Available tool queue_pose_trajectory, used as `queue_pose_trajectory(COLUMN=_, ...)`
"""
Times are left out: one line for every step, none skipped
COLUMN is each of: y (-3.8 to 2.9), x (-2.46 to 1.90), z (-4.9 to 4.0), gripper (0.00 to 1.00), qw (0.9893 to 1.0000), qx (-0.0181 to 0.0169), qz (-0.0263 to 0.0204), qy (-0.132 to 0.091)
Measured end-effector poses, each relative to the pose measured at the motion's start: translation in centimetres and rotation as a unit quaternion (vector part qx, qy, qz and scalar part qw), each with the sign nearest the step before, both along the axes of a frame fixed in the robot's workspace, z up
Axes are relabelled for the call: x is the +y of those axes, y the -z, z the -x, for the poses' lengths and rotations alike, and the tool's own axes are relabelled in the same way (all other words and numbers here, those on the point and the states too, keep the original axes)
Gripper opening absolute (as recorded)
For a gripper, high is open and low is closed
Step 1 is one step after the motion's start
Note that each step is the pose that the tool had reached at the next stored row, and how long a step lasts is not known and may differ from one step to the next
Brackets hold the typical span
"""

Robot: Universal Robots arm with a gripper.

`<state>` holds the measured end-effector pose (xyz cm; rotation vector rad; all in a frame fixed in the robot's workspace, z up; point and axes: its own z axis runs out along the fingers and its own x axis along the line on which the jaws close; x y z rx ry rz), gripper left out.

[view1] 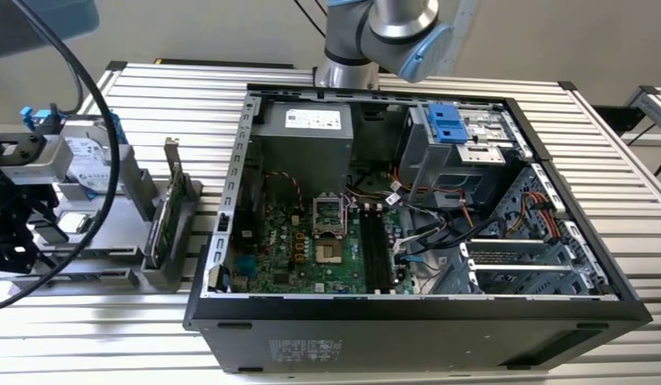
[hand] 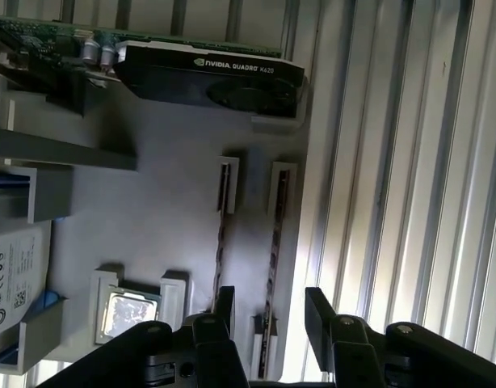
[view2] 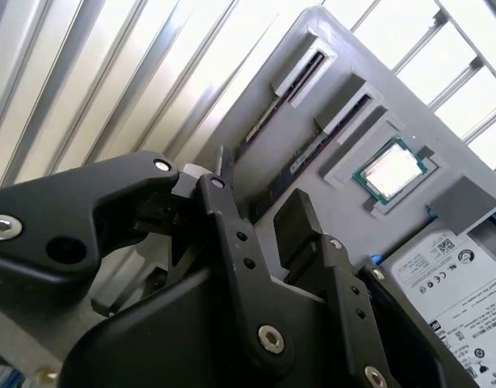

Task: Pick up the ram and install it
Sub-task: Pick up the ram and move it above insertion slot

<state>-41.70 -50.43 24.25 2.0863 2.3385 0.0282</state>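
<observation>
Two ram sticks stand edge-on in slots of a grey holder (hand: pixel 159 218). One ram (hand: pixel 274 242) lies nearer the holder's edge, the other (hand: pixel 221 238) beside it. My gripper (hand: pixel 271 311) is open just above them, its two black fingers (hand: pixel 317 311) either side of the edge-side ram and apart from it. In the second wrist view that ram (view2: pixel 300 166) runs up to the open gripper (view2: pixel 260 198). In the exterior view the arm's wrist (view1: pixel 31 156) hangs over the holder (view1: pixel 116 265) at the exterior view's left.
The open computer case (view1: pixel 416 321) sits mid-table, with dark memory slots (view1: pixel 375 249) on its green board. The holder also carries a processor (hand: pixel 131 311), a silver hard drive (view2: pixel 450 275) in blue rails, and a graphics card (hand: pixel 208 81). Ribbed metal table (view1: pixel 630 241) all round.
</observation>
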Motion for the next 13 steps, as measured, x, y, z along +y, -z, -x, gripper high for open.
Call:
queue_pose_trajectory(y=0.11, x=0.03, z=0.00, gripper=1.00, qw=1.0000, qx=0.0001, qz=0.0000, qy=0.000)
queue_pose_trajectory(y=0.22, x=0.07, z=0.00, gripper=1.00, qw=1.0000, qx=0.0001, qz=0.0000, qy=0.000)
queue_pose_trajectory(y=0.34, x=0.10, z=0.00, gripper=1.00, qw=1.0000, qx=0.0001, qz=0.0000, qy=0.000)
queue_pose_trajectory(y=0.45, x=0.13, z=0.00, gripper=1.00, qw=1.0000, qx=0.0002, qz=0.0000, qy=0.000)
queue_pose_trajectory(y=0.57, x=0.16, z=0.00, gripper=1.00, qw=1.0000, qx=0.0002, qz=0.0000, qy=0.000)
queue_pose_trajectory(y=0.70, x=0.17, z=0.00, gripper=1.00, qw=1.0000, qx=0.0002, qz=0.0000, qy=0.000)
queue_pose_trajectory(y=0.83, x=0.17, z=0.00, gripper=1.00, qw=1.0000, qx=0.0003, qz=0.0001, qy=0.000)
queue_pose_trajectory(y=0.95, x=0.17, z=0.00, gripper=1.00, qw=1.0000, qx=0.0003, qz=0.0001, qy=0.000)
queue_pose_trajectory(y=1.06, x=0.18, z=0.00, gripper=1.00, qw=1.0000, qx=0.0004, qz=0.0000, qy=0.000)
queue_pose_trajectory(y=1.16, x=0.17, z=0.00, gripper=1.00, qw=1.0000, qx=0.0004, qz=0.0000, qy=0.000)
queue_pose_trajectory(y=1.26, x=0.17, z=0.01, gripper=1.00, qw=1.0000, qx=0.0005, qz=0.0000, qy=0.000)
queue_pose_trajectory(y=1.35, x=0.17, z=0.01, gripper=1.00, qw=1.0000, qx=0.0008, qz=0.0000, qy=0.000)
queue_pose_trajectory(y=1.47, x=0.17, z=0.01, gripper=1.00, qw=1.0000, qx=0.0010, qz=0.0000, qy=0.000)
